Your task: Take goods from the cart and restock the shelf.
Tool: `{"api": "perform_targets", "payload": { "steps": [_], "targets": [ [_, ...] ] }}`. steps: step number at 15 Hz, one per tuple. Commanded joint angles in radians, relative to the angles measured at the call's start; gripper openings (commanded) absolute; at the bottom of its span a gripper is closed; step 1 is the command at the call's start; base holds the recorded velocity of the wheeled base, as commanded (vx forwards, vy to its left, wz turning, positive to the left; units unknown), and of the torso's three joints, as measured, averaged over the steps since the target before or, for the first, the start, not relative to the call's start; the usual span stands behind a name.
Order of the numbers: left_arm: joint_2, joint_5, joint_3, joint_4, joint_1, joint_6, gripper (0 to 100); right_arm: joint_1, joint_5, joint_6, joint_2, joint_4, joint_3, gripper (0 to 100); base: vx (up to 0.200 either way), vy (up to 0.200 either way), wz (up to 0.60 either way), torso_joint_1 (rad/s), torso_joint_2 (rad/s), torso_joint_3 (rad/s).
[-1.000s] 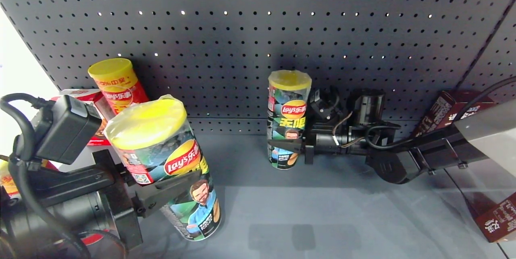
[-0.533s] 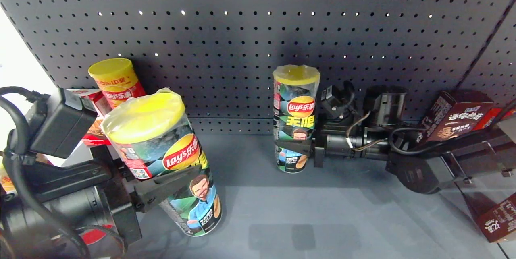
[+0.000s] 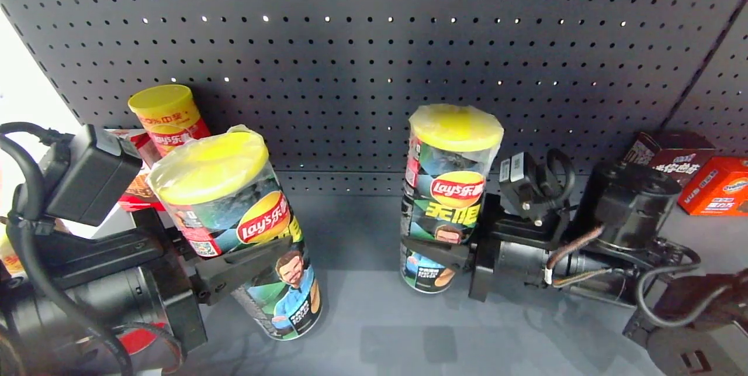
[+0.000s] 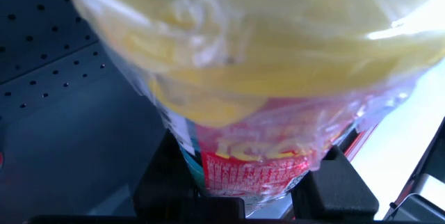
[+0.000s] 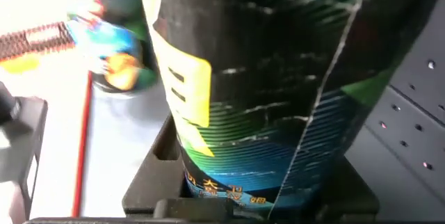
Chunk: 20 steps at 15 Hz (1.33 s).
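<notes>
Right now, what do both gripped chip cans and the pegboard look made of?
Left chip can and right chip can: probably glossy printed paperboard tubes, yellow plastic lids, crinkled clear film wrap. Pegboard: likely matte dark painted metal, given punched holes.

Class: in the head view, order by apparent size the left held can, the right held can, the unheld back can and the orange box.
1. Left can, nearest the camera, so unsure.
2. Right can.
3. Back can and orange box look alike, both partly hidden.

3 yellow-lidded chip cans [image 3: 234, 230] [image 3: 447, 189] [image 3: 166, 116], 1 red box [image 3: 138, 189], 1 dark box [image 3: 672, 157], 1 orange box [image 3: 710, 183].
</notes>
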Motion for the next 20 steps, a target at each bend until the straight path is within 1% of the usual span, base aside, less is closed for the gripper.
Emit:
{"api": "perform_targets", "payload": {
  "steps": [1, 4, 7, 12, 16, 20],
  "targets": [
    [0.002, 0.000, 0.000, -0.001, 0.000, 0.000, 0, 0.062, -0.032, 0.028, 0.007, -0.081, 0.108, 0, 0.000, 0.000, 0.00, 0.000, 0.00, 0.000],
    [0.003, 0.000, -0.002, -0.001, 0.000, 0.000, 0, 0.067, -0.036, 0.025, 0.064, -0.193, 0.180, 0, 0.000, 0.000, 0.00, 0.000, 0.00, 0.000],
    [0.002, 0.000, -0.005, -0.001, 0.000, 0.000, 0, 0.065, -0.036, 0.022, 0.100, -0.254, 0.227, 0, 0.000, 0.000, 0.00, 0.000, 0.00, 0.000],
    [0.002, 0.002, -0.003, -0.001, 0.000, 0.000, 0, 0.067, -0.036, 0.019, 0.096, -0.270, 0.266, 0, 0.000, 0.000, 0.00, 0.000, 0.00, 0.000],
    [0.002, 0.002, -0.002, 0.001, 0.000, 0.000, 0, 0.070, -0.036, 0.017, 0.090, -0.286, 0.270, 0, 0.000, 0.000, 0.00, 0.000, 0.00, 0.000],
    [0.002, 0.002, 0.003, -0.001, 0.000, 0.000, 0, 0.097, -0.039, 0.017, 0.076, -0.299, 0.307, 0, 0.000, 0.000, 0.00, 0.000, 0.00, 0.000]
  ]
}}
